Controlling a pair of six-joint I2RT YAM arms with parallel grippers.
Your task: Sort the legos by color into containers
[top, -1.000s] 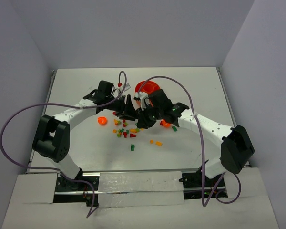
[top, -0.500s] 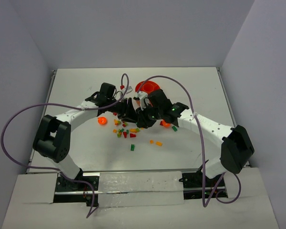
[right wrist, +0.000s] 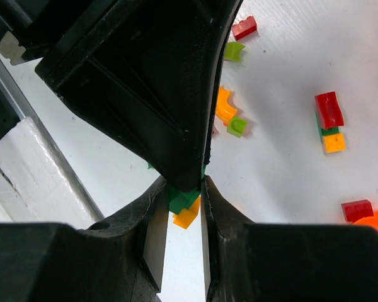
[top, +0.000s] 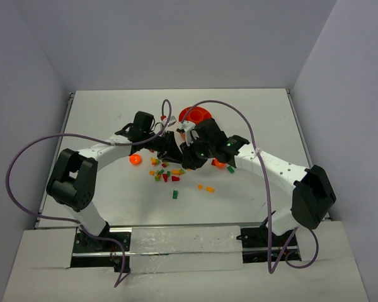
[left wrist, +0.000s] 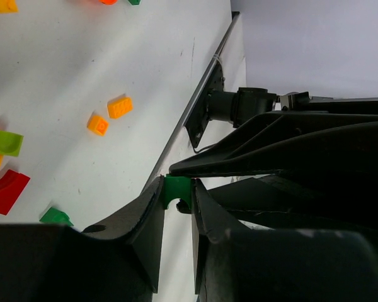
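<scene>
My left gripper [top: 174, 151] and right gripper [top: 184, 160] meet tip to tip above the table's middle. In the left wrist view my left gripper [left wrist: 177, 189] is shut on a small green arch brick [left wrist: 176, 188]. In the right wrist view my right gripper [right wrist: 184, 190] is closed around a green brick with an orange brick [right wrist: 186, 218] stuck under it, and the left gripper's black fingers [right wrist: 145, 82] press in from above. Loose legos [top: 163, 174] lie below the grippers. The orange bowl [top: 188, 112] sits behind them, partly hidden by the right wrist.
A small orange cup [top: 135, 160] lies left of the pile and another orange piece [top: 219, 165] under the right arm. A green brick [top: 175, 195] and orange bricks [top: 209, 189] lie nearer the front. Purple cables loop over both arms.
The left arm has shifted slightly right and its wrist has turned a little. Both grippers stay joined at the same spot. The loose legos have not moved.
</scene>
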